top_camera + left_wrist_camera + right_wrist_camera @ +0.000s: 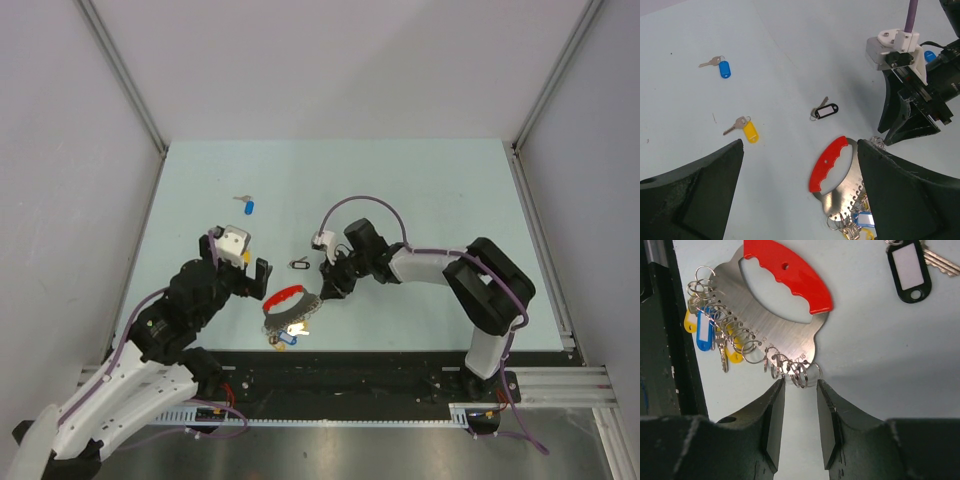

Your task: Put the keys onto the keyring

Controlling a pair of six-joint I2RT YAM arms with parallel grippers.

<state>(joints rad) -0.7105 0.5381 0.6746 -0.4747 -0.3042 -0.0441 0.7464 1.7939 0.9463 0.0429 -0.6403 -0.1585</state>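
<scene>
Keyring (288, 303) flat on table (420, 190), near the 6 o'clock edge in top view; red arc (790, 272) at 12 o'clock of the steel plate in right wrist view; split rings (797, 374) strung along the plate edge from 9 round to 6 o'clock.

Hung keys (702, 332), blue and yellow tags, bunched on the rings at 9 o'clock of the plate; rings toward 6 o'clock look bare.

Loose on the table: blue-tagged key (720, 67), 11 o'clock of keyring in top view, well apart; yellow-tagged key (746, 130), roughly 9 o'clock of keyring in left wrist view, apart, partly hidden from the top. Black-rimmed tag (826, 111) with its own small key at 12 o'clock of keyring, near but not touching; not taken as a task key.

Right gripper (800, 390) at 3 o'clock of keyring from the top, tips at the plate's 6 o'clock edge in own view; jaws part-way apart, bare rings right at the mouth, nothing seen pinched between. Left gripper (800, 145) at 9 to 10 o'clock of keyring, jaws spread wide, empty, hovering off the table.

Judged partway: several keys on; at least two loose keys left to fetch and thread; neither loose key in any grip yet. Probable step in hand: steadying or lining up on a bare ring.
</scene>
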